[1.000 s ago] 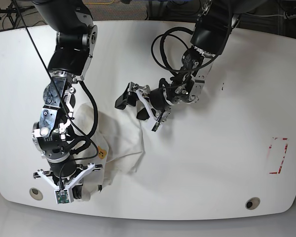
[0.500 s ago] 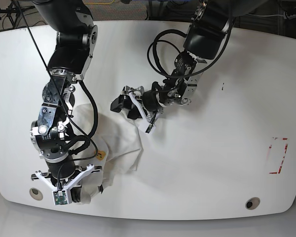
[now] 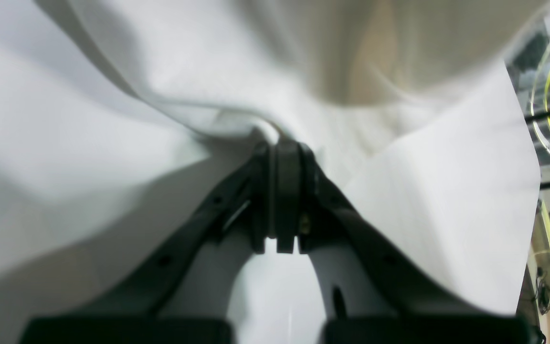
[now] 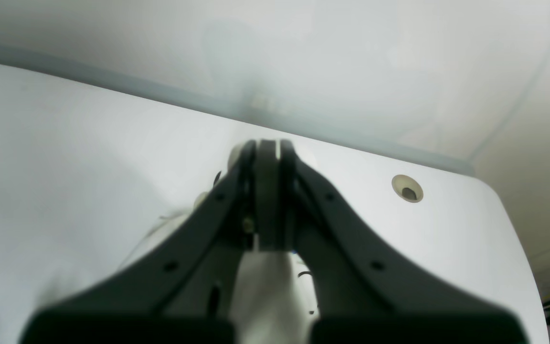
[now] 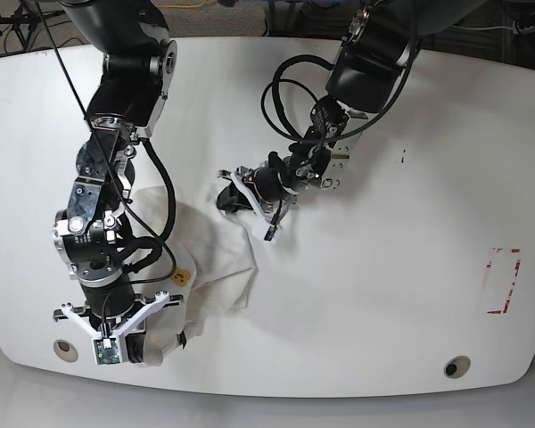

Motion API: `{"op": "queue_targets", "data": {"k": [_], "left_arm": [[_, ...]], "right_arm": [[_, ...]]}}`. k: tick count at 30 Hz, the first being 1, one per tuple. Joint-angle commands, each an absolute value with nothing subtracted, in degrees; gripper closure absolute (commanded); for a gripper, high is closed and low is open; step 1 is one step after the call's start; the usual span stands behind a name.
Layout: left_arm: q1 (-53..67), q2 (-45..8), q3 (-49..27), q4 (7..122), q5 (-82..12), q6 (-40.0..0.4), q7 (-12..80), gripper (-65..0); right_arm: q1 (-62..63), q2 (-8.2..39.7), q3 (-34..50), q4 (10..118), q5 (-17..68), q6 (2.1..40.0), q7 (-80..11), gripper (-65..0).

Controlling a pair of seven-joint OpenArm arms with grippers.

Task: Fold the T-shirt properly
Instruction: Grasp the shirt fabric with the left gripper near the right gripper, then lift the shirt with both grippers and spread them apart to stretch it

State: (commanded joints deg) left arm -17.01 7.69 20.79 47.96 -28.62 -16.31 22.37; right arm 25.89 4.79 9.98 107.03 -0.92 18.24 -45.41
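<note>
In the base view, we see the T-shirt (image 5: 205, 254) in the left half of the frame, running from centre-left down to the lower left, crumpled on the white tabletop (image 5: 366, 303). Its yellow-orange emblem (image 5: 181, 277) shows just beside the right arm (image 5: 98, 214).

The clearest change we find is at the left gripper (image 3: 275, 191): half a second ago its dark fingers stood spread over the shirt's upper edge, and now they have come together, pinching a thin fold of the cloth, as the left wrist view shows. The left arm (image 5: 339, 116) has drawn slightly toward the left of the frame.

The right gripper (image 4: 269, 191), at lower left in the base view, is still closed, pinching shirt fabric between its tips. It has shifted only slightly, up and left. We see the shirt's overall spread nearly unchanged.
</note>
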Motion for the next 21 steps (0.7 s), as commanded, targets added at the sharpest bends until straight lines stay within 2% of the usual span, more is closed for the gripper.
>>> {"op": "queue_targets", "data": {"k": [4, 21], "left_arm": [[-16.31, 7.43, 17.27, 52.0, -28.62, -16.31, 22.64, 0.0], [-7.69, -3.03, 7.69, 81.71, -28.62, -16.31, 31.16, 0.0]], "right_arm": [[25.89, 4.79, 10.15, 107.82, -0.92, 18.24, -45.41, 0.0], [26.95, 5.23, 10.24, 108.53, -1.01, 18.07, -45.23, 0.0]]}}
